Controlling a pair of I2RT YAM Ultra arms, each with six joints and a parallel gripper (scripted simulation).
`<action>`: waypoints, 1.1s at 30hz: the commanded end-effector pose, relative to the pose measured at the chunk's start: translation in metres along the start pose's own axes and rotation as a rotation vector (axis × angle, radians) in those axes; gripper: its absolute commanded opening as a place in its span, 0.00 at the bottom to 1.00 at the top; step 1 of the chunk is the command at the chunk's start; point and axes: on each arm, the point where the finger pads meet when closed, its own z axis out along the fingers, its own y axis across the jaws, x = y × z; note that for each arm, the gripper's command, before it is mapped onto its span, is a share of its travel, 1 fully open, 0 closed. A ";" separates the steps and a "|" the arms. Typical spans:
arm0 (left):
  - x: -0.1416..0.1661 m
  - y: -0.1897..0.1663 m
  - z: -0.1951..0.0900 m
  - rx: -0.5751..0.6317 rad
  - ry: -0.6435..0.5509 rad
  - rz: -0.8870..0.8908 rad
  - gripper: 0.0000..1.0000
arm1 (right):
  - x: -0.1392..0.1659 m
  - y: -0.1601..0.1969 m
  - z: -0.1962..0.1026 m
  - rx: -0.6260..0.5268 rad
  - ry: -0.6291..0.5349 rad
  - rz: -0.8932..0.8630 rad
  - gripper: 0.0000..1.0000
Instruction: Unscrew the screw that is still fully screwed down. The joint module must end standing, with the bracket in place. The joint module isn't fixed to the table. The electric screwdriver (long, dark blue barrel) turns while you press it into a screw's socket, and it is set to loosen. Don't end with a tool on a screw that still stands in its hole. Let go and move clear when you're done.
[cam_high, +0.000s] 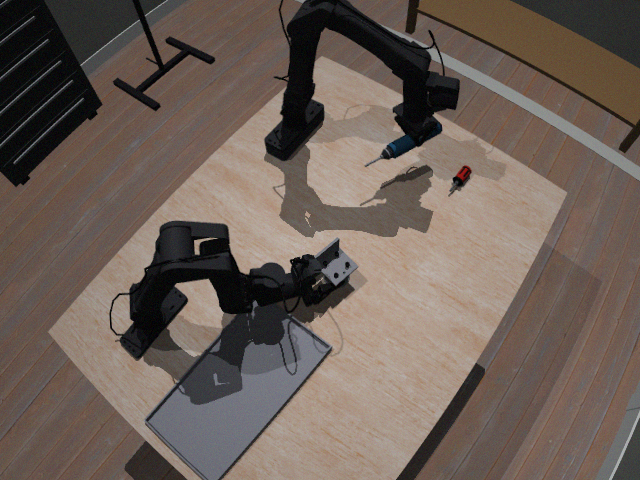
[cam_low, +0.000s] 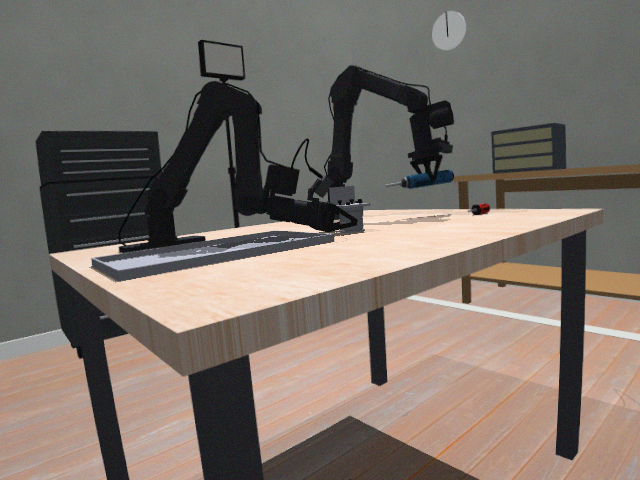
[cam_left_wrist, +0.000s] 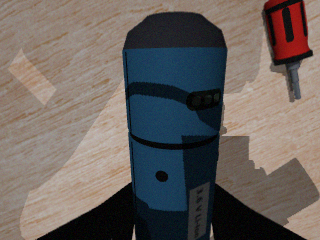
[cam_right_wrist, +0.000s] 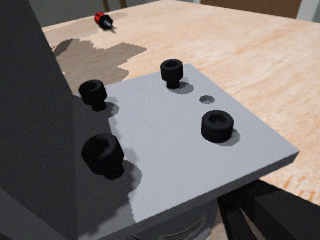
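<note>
"Where is the screw to be found?"

"The low screw (cam_high: 336, 275) (cam_right_wrist: 217, 126) is seated at a near corner of the bracket (cam_high: 342, 269) (cam_low: 342, 194) (cam_right_wrist: 165, 130), farthest from its upright wall; its head is met by the plate, while three others are raised on visible shanks."

"How should it be loosened?"

"The bit (cam_high: 374, 161) (cam_low: 395, 183) is held nearly level, so it should be turned downward, centred over that socket and lowered straight. Light, steady pressure should be kept until the screw is freed, then the tool should be lifted away. If pressed off-centre, the module could be tipped."

"And the claws?"

"By the left claw (cam_high: 419, 135) (cam_low: 430, 176) (cam_left_wrist: 172, 192), the blue electric screwdriver (cam_high: 400, 146) (cam_low: 429, 178) (cam_left_wrist: 175, 115) is gripped in the air, well apart from the screw. By the right claw (cam_high: 333, 282) (cam_low: 354, 219) (cam_right_wrist: 160, 168), just below the plate, the standing joint module (cam_low: 357, 217) (cam_right_wrist: 182, 231) appears to be clasped and should be braced on the tabletop (cam_high: 439, 310) (cam_low: 258, 289) (cam_left_wrist: 75, 40) (cam_right_wrist: 240, 50)."
</note>
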 end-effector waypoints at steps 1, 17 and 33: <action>-0.001 -0.021 -0.014 0.089 -0.070 0.073 0.42 | -0.002 0.000 0.001 0.003 -0.001 0.003 0.59; 0.015 -0.051 -0.019 0.191 -0.137 0.231 0.42 | -0.002 0.000 0.001 0.003 -0.001 0.003 0.59; 0.035 -0.079 -0.027 0.295 -0.206 0.386 0.42 | -0.002 0.000 0.001 0.003 -0.001 0.003 0.59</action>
